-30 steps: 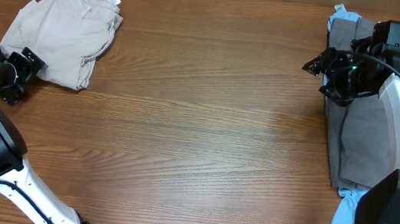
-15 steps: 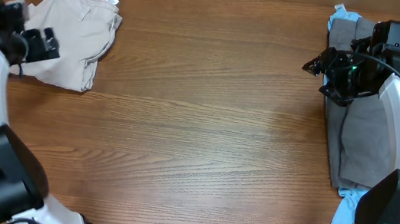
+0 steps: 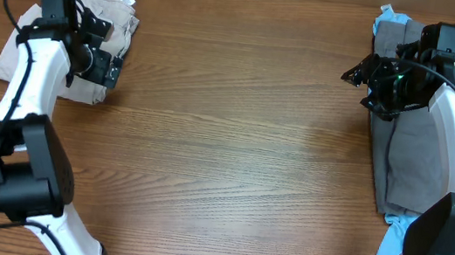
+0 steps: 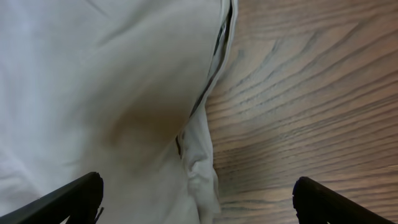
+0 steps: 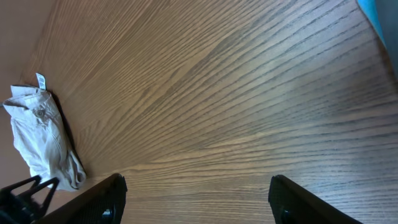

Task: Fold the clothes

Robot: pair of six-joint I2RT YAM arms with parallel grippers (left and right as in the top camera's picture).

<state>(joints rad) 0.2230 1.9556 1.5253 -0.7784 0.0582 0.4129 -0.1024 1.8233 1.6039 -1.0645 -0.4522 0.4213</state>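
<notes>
Overhead: left gripper [image 3: 113,69] over khaki shorts [image 3: 9,60]

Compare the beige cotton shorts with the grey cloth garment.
The beige cotton shorts lie bunched at the far left; the grey cloth garment stretches long along the right edge. The shorts lie alone; the grey garment overlies a light blue one. Both rest on the table, unheld.

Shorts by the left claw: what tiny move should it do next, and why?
Probably lower the left claw and pinch the edge of the shorts. It hangs open right over that edge, holding nothing, and the shorts lie bunched up, not yet folded.
</notes>
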